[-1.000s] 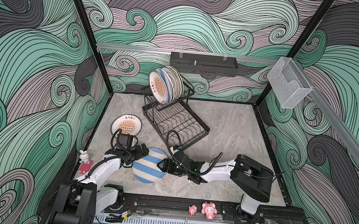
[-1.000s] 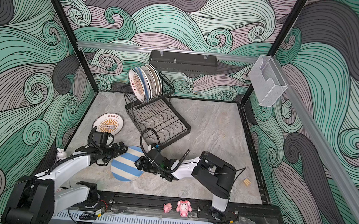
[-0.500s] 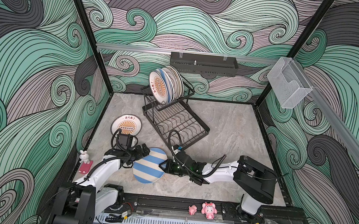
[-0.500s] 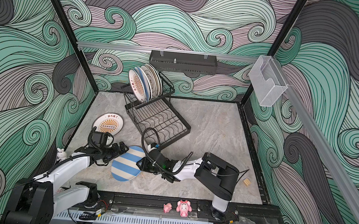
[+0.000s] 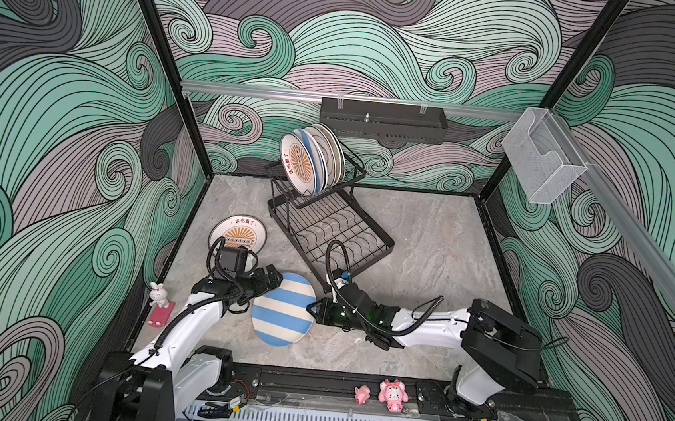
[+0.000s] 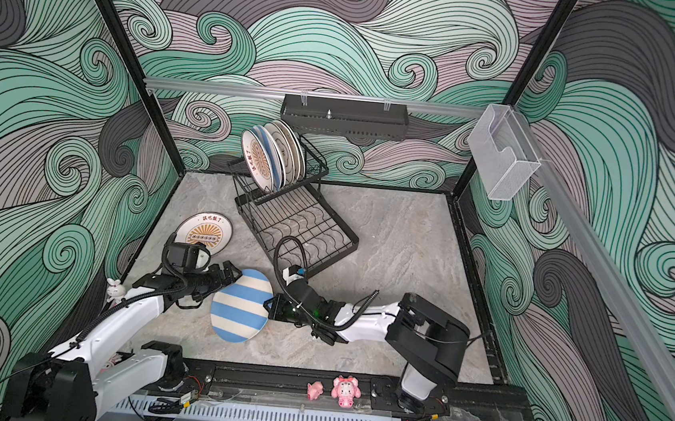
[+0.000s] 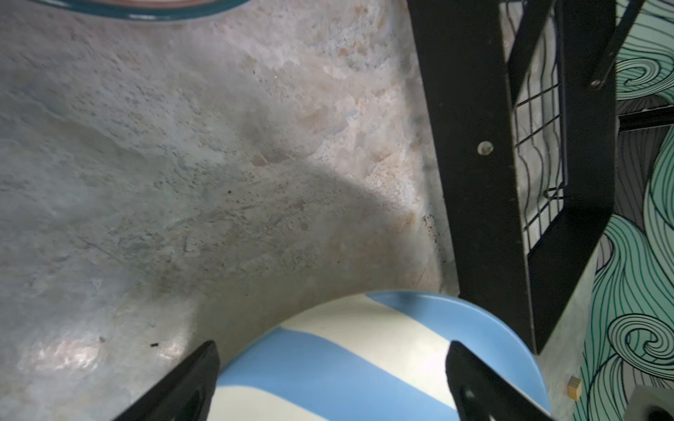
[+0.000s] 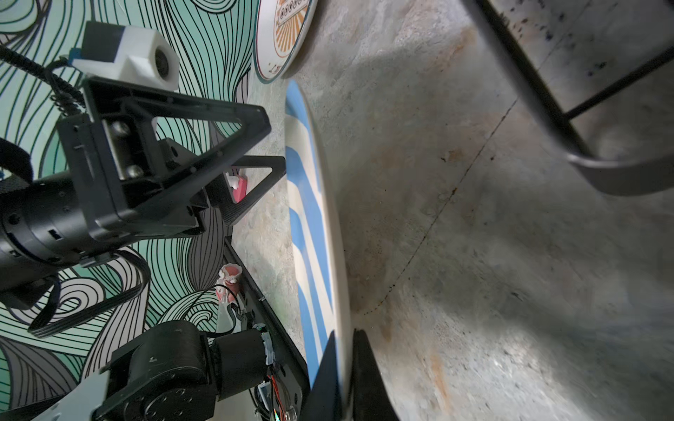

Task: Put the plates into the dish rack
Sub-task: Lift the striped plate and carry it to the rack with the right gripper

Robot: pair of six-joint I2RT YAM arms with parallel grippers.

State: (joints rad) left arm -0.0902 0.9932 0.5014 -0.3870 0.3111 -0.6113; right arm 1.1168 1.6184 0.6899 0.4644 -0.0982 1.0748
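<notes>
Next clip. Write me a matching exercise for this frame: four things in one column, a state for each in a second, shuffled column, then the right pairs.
Things
1. striped plate
2. left tool
3. right tool
4. upper basket of the dish rack

States
A. open, jaws wide apart
B. holds plates standing on edge
C. tilted up off the table
D. shut on a rim

Pairs: 1-C, 2-A, 3-D, 4-B
</notes>
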